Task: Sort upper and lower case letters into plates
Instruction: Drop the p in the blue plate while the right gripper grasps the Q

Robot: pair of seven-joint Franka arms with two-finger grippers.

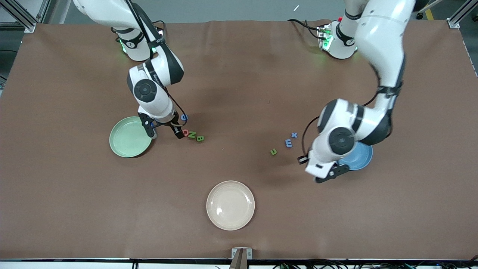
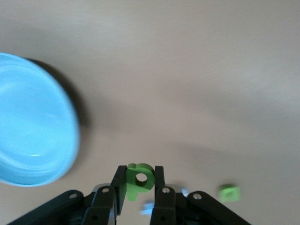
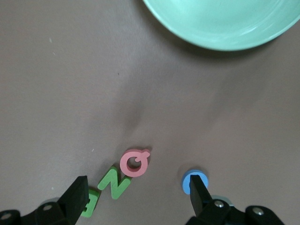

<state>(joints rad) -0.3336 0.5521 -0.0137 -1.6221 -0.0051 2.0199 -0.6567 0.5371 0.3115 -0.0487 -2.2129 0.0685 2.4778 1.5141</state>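
Observation:
My left gripper [image 1: 322, 178] [image 2: 140, 184] is shut on the green p [image 2: 139, 174] and holds it above the cloth beside the blue plate [image 1: 364, 157] [image 2: 33, 126]. Green u [image 1: 273, 151] [image 2: 229, 192], blue E [image 1: 288, 142] and blue x [image 1: 294, 135] lie together toward the left arm's end. My right gripper [image 1: 165, 131] [image 3: 138, 194] is open and low over the cloth beside the mint plate [image 1: 129, 142] [image 3: 220, 23]. Red Q [image 1: 185, 132] [image 3: 135, 162] and green N [image 1: 192, 135] [image 3: 114, 182] lie between its fingers. Green B [image 1: 200, 138] [image 3: 91, 204] and blue G [image 1: 183, 117] [image 3: 193, 180] each lie at a fingertip.
A cream-white plate [image 1: 230, 205] sits near the front edge at the middle of the table. A brown cloth [image 1: 239, 86] covers the table. Both coloured plates hold nothing that I can see.

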